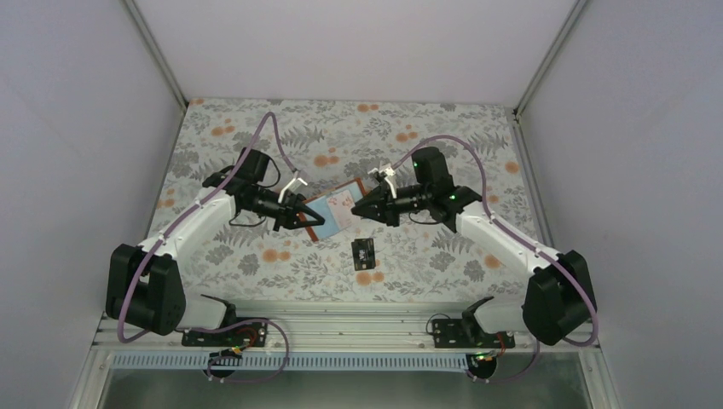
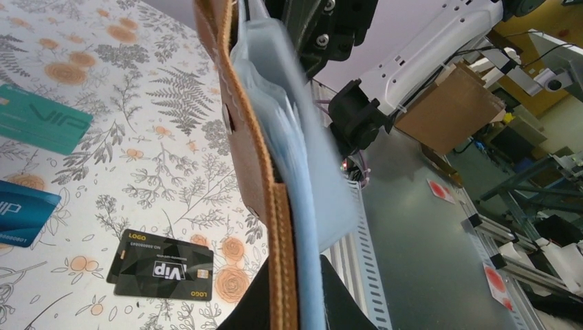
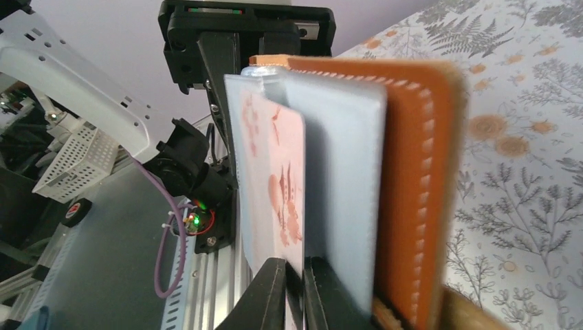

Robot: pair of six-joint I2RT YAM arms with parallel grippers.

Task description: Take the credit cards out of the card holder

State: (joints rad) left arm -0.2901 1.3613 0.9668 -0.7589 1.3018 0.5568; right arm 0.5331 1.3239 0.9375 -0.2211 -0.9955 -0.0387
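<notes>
left gripper (image 1: 312, 219) clamped on card holder (image 1: 326, 215), mid-worktop (image 1: 256, 136) | right gripper (image 1: 358, 209) pinching pale pink card (image 3: 278, 172), partly in holder pocket | black card (image 1: 365, 252) flat at holder's 5 o'clock | teal card (image 2: 45, 122), blue card (image 2: 24, 213) lying on worktop

2 arms (image 1: 503, 234): white links (image 1: 192, 223), black joints (image 1: 145, 290), purple cables (image 1: 271, 116), green LEDs (image 1: 453, 198).
</notes>
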